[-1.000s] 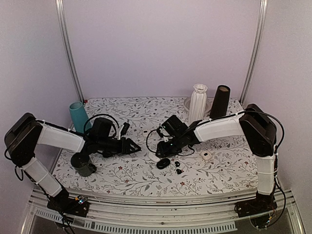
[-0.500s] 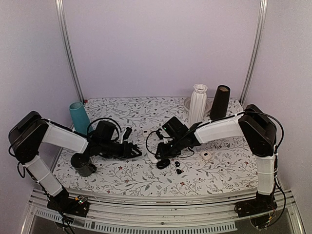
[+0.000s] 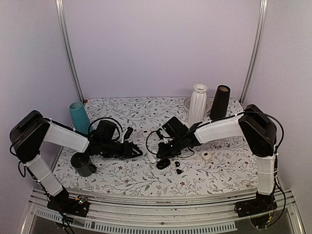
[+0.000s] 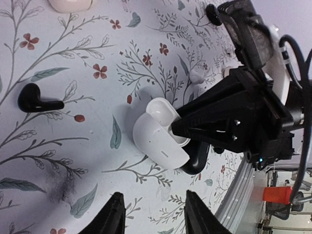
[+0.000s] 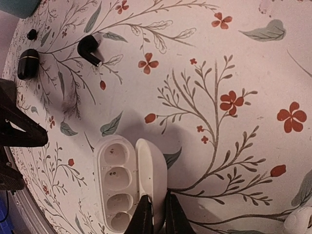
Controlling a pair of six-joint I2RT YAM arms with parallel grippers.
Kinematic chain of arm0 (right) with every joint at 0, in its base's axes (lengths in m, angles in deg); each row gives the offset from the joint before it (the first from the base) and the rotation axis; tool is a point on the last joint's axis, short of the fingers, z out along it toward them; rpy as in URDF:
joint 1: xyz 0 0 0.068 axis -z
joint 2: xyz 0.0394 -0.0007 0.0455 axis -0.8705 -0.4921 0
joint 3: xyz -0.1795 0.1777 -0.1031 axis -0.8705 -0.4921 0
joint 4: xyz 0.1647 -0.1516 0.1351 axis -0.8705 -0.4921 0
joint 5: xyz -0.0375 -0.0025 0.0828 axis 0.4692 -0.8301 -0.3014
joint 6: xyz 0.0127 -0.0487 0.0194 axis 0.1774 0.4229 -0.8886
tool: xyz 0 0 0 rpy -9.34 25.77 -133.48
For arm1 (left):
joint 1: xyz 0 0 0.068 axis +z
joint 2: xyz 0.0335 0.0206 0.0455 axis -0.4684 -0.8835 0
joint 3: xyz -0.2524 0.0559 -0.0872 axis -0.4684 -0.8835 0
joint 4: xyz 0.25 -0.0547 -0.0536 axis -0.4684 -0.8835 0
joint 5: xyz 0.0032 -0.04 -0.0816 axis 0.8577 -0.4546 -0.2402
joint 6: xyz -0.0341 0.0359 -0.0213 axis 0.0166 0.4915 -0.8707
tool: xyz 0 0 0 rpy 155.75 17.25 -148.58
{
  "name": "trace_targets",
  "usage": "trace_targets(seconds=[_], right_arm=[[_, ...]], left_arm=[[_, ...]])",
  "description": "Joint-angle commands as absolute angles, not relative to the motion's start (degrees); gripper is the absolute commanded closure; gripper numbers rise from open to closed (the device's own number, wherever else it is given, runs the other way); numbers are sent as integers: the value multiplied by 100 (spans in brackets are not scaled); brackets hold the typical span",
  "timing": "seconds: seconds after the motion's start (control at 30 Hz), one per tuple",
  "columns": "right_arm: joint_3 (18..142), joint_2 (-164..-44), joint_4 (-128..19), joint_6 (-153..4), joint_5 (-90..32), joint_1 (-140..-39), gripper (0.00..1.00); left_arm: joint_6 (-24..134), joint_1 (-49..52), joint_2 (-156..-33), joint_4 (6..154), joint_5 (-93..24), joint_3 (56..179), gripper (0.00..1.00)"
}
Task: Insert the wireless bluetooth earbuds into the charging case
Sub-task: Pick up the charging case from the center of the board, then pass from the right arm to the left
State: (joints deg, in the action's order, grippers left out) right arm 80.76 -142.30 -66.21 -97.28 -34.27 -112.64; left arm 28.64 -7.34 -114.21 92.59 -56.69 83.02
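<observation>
Right gripper (image 5: 157, 210) pinches the open lid of the white charging case (image 5: 115, 181); sockets empty. One black earbud (image 4: 37, 101) lies on the table (image 4: 73, 161) near the case, on its side away from that gripper, stem roughly caseward. Left gripper (image 4: 155, 207), spread and empty, is judged nearer.

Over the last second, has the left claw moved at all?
Yes. The left gripper has crept slightly rightward and nearer the arms' bases, away from the teal cup.
</observation>
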Motion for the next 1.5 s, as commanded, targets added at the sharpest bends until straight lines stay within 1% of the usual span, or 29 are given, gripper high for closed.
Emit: trace_targets(seconds=[0.0, 0.17, 0.37, 0.63, 0.87, 1.03, 1.23, 1.37, 1.47], right_arm=[[8099, -13864, -6588, -9572, -3212, -11300, 93], [8100, -13533, -6587, -9258, -3066, -11296, 95], [8054, -12991, -6606, -8533, -2949, -11302, 95], [8046, -12344, -6762, -7870, -2853, -11293, 95], [8178, -12075, -7047, -7561, -2535, -11306, 95], [8196, -11829, -7139, -7243, -2134, -11413, 95], [8136, -11600, -7137, -6888, -2110, -11594, 95], [8126, -11490, -7239, -6711, -2020, -11656, 95], [8126, -11445, -7295, -6542, -2008, -11724, 95]], left_arm=[[3054, -802, -11475, 9380, -5839, 8498, 57], [3303, -786, -11382, 9435, -6014, 8579, 53], [3644, -758, -10950, 9823, -6422, 8611, 39], [4235, -714, -10271, 10152, -6587, 8608, 30], [4412, -703, -10034, 10522, -7077, 8603, 29], [4370, -696, -10383, 9994, -7511, 9148, 32], [4431, -675, -10638, 9746, -8042, 9512, 35], [4665, -654, -10659, 9389, -8312, 9732, 36], [4687, -653, -10679, 9391, -8521, 9807, 36]])
